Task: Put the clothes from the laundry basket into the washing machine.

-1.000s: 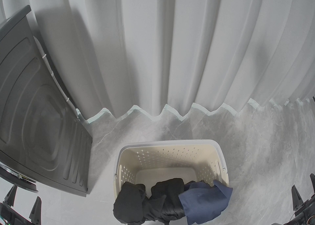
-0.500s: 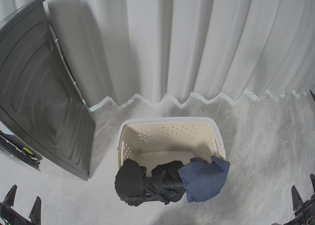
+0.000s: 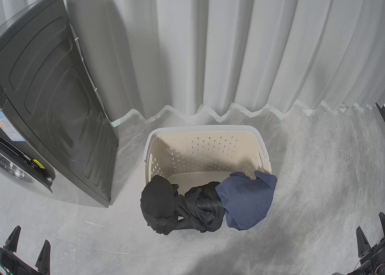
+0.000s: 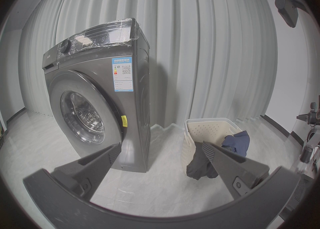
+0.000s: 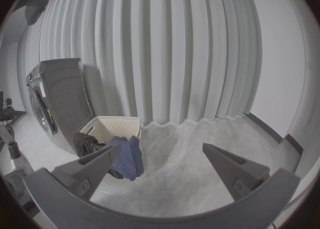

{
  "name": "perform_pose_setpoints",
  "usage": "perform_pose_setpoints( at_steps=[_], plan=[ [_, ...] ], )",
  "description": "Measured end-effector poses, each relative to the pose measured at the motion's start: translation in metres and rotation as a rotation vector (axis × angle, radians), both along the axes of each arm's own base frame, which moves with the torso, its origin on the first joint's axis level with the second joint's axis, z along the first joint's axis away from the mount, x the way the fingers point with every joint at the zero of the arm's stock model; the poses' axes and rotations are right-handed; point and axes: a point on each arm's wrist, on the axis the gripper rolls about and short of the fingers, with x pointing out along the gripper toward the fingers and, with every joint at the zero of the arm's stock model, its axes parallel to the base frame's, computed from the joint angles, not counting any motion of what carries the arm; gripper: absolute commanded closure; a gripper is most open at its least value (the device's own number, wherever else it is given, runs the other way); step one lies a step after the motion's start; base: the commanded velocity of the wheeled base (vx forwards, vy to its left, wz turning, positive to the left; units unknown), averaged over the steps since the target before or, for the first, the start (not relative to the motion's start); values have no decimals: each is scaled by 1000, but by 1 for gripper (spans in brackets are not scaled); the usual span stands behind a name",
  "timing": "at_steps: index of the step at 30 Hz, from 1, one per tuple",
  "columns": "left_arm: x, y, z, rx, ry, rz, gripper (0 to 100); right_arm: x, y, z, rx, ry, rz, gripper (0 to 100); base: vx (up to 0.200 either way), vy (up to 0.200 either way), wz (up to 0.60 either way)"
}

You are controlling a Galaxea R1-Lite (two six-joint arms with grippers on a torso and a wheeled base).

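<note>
The basket [image 3: 204, 128] stands on the floor [image 3: 321, 167] just beside the washer [image 3: 52, 99], on its right flank, with the curtain [image 3: 220, 39] behind both. The clothes are all at the basket's near rim: a black bundle [image 3: 180, 207] and a blue garment [image 3: 245, 201] lie draped over the rim, touching each other and hanging partly outside the wall. The left gripper [image 4: 160, 145] and the right gripper [image 5: 160, 146] are both spread wide and hold nothing; each sits low and well apart from the basket. We judge that no garment has been picked up yet. In the left wrist view the round door [image 4: 83, 118] appears to stand off the washer front, so we take it to be ajar. We see four hazards. First, a garment carried to a door only ajar cannot be loaded; open the door wide before the grasp, or keep one gripper free. Second, the black bundle looks twisted on itself, so a single pinch may lift more than intended and shed a piece on the floor. Third, a sideways pull on cloth hooked over the rim may drag or tip the basket. Fourth, a low approach may snag a finger in the perforated wall.
</note>
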Motion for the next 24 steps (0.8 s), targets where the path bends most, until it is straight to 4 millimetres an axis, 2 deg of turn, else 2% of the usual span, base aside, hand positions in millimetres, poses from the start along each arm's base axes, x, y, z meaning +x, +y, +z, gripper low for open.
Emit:
perform_pose_setpoints(
  at_steps=[24],
  plan=[
    [0,0,0,0,1,0,0,0,0,0,0,0,-3,0,0,200,0]
  ],
)
